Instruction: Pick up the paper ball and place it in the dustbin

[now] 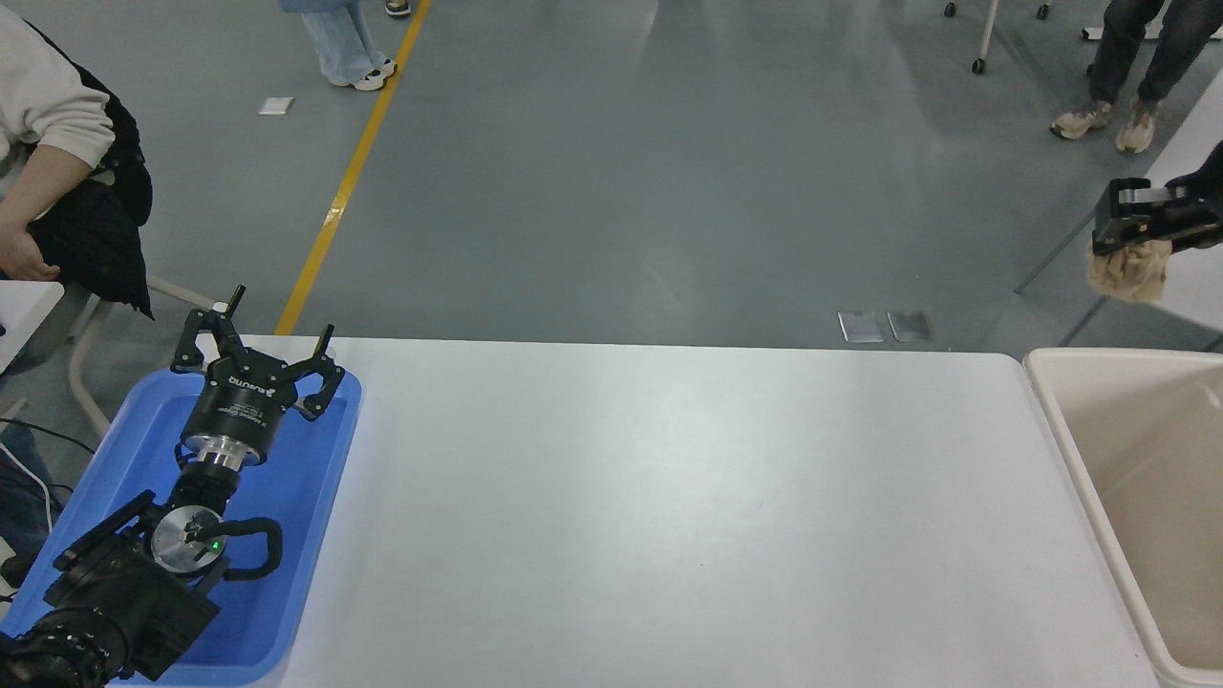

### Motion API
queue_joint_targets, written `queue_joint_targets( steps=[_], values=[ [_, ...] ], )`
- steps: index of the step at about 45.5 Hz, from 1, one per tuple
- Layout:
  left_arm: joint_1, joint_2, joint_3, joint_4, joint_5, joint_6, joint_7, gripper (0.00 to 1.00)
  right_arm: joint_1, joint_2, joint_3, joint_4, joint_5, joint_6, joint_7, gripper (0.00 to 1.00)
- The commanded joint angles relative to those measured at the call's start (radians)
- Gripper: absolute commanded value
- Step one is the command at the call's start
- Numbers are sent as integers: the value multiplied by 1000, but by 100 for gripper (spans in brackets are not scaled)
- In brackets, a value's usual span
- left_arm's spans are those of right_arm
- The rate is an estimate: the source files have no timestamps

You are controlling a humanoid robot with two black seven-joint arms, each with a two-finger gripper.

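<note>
The right pincer (1126,215), entering at the right edge high above the worktop, is clenched on the paper ball (1130,269), a crumpled tan wad that hangs below its black fingers. Ball and pincer sit in the air beyond the worktop's far right corner, above and behind the far end of the dustbin (1062,425), whose cream rim and deep smooth walls stand just off the worktop's right end. Nothing lies between the ball and the bin's open mouth.

The white worktop (669,516) spreads wide. At its left end sits a shallow blue tray (315,535), and over it the left arm is parked at the lower left, its left pincer (260,349) released, fingers spread above the tray's far edge.

Beyond the worktop runs a grey-green polished floor (611,172) crossed by a yellow line (349,177) slanting from the top towards the tray. Two small metal plates (887,326) are set in the floor near the worktop's far edge. A person in a cream sleeve (53,105) sits at the upper left; the legs and shoes of others (1099,119) stand at the top. Behind the ball, a second white table (1190,277) shows at the right edge.
</note>
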Motion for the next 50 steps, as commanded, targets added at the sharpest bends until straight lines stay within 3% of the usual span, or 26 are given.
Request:
queue_joint_targets(
  steps=[1, 11, 23, 38, 50],
  values=[
    [0, 0, 0, 0, -1, 0, 0, 100, 30, -1, -10, 3, 0, 15, 0, 0],
    [0, 0, 0, 0, 1, 0, 0, 100, -7, -16, -13, -5, 2, -9, -2, 0],
    [0, 0, 0, 0, 1, 0, 0, 100, -258, -44, -42, -117, 8, -245, -8, 0],
    [0, 0, 0, 0, 1, 0, 0, 100, -790, -50, -34, -563, 276, -408, -8, 0],
    [0, 0, 0, 0, 1, 0, 0, 100, -1085, -41, 87, -703, 399, -612, -8, 0]
  ],
)
